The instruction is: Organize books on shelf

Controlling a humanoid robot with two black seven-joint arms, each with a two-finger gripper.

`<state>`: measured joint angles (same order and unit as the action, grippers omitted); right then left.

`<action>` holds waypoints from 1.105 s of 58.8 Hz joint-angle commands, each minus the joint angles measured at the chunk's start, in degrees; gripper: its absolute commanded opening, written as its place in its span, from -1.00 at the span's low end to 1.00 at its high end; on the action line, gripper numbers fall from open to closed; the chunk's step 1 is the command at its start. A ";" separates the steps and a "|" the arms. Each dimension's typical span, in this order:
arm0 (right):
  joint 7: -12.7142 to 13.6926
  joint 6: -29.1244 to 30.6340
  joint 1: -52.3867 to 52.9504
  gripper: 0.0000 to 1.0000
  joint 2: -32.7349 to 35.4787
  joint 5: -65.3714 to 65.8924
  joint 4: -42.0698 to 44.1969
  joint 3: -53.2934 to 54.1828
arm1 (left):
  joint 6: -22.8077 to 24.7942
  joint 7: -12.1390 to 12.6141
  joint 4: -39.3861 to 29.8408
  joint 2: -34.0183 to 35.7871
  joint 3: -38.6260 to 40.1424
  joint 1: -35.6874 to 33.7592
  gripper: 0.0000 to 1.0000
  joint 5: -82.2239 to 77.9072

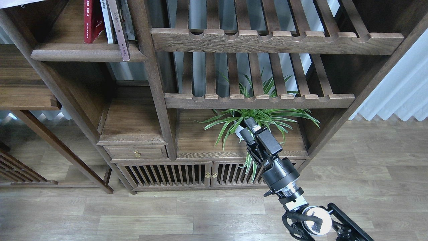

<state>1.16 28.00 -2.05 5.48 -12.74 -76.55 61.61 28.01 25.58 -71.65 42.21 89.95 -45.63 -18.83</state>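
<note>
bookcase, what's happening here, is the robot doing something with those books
Nothing is being handled by the arm in view. The right gripper hangs empty in front of the potted plant low in the bookcase, far from the books. Whether its fingers are open cannot be told from this angle. A red book and a few thinner ones stand upright on the solid top-left shelf, one leaning over the front lip. A white object shows at the top-left corner. The left arm is out of view.

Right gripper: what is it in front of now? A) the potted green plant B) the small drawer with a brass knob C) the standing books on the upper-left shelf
A: the right gripper overlaps the plant under the slatted shelf.
</note>
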 commanded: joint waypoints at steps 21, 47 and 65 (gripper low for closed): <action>0.07 0.00 -0.15 0.65 -0.74 0.00 -0.44 0.00 | -0.01 -0.62 7.13 -1.60 -5.40 -7.28 -0.98 -1.30; 0.07 0.00 -0.59 0.65 -0.82 0.00 -0.71 0.09 | -0.01 -0.79 14.43 -6.08 -10.68 -14.49 -0.98 -4.02; 0.07 0.00 -0.59 0.65 -0.82 0.00 -1.06 0.09 | -0.01 -1.14 20.49 -11.70 -12.69 -19.23 -0.98 -9.11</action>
<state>1.23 28.00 -2.64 4.74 -12.74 -77.58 61.70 27.99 24.74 -53.83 33.20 78.43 -62.65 -25.81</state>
